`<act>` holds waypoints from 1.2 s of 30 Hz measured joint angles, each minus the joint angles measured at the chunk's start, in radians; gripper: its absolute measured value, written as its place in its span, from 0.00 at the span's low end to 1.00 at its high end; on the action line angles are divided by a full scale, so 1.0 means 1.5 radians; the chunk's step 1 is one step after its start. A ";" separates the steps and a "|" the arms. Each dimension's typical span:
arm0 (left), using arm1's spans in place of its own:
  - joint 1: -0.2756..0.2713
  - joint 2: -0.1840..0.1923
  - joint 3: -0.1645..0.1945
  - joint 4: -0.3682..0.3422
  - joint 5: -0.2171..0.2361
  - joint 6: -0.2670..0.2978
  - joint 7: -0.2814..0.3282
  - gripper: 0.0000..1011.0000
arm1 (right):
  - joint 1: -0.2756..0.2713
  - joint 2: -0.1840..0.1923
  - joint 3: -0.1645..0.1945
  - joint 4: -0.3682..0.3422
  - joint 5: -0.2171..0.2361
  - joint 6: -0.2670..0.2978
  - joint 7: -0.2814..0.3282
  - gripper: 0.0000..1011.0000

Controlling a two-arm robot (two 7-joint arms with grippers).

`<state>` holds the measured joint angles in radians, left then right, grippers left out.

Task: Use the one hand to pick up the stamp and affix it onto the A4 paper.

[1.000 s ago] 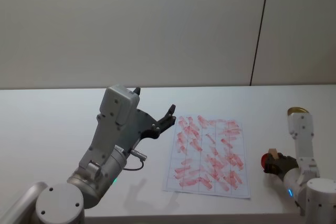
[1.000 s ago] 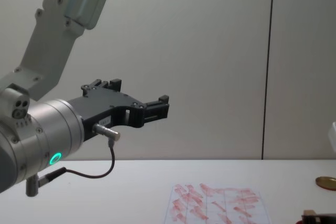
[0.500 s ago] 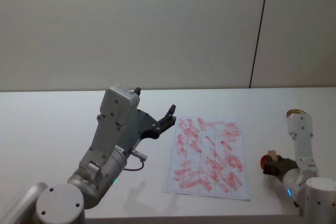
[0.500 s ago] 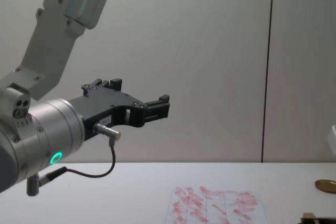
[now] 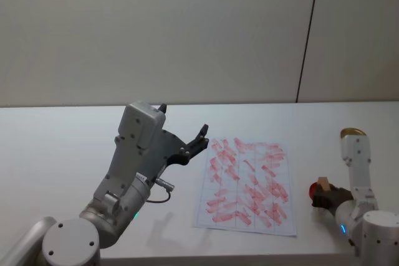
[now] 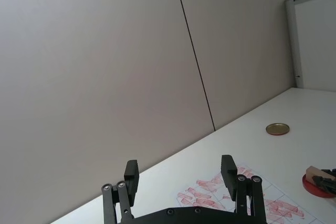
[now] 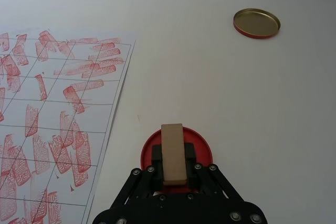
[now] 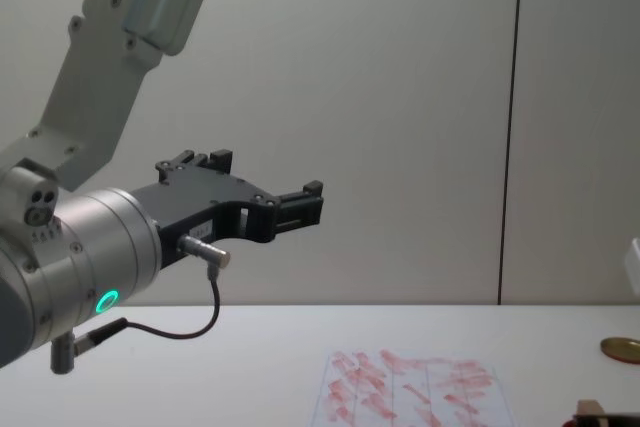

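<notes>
Head view: your right pincer (image 5: 325, 195) sits at the counter's (image 5: 62, 147) right side, gripping the stamp (image 5: 323, 184) over the red disc (image 5: 313, 190), well apart from the A4 paper (image 5: 246, 182). By my judgement, carrying and pressing are not yet done.

Left wrist view: the left pincer (image 6: 180, 174) hangs raised, jaws wide, empty.

Right wrist view: both fingers clamp the stamp's sides at the disc.

readable text: none | A4 paper (image 7: 105, 106): red marks (image 7: 79, 95) smeared, no characters legible
</notes>
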<state>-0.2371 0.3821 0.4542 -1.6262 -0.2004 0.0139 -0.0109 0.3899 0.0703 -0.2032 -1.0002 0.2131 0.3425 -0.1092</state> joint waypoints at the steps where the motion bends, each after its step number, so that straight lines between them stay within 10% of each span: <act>1: 0.000 0.000 0.000 0.000 0.000 0.000 0.000 0.98 | -0.001 0.000 0.000 -0.003 -0.001 0.000 0.000 0.21; 23: 0.000 0.000 0.000 0.000 0.000 0.000 0.000 0.98 | -0.038 0.003 -0.011 -0.196 -0.035 -0.010 0.011 0.21; 36: 0.000 0.000 0.000 0.000 0.000 0.000 0.000 0.98 | -0.039 -0.016 -0.031 -0.216 -0.044 0.026 0.028 0.21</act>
<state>-0.2371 0.3821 0.4542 -1.6262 -0.2004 0.0139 -0.0109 0.3318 0.0461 -0.2504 -1.3245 0.1465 0.3818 -0.0671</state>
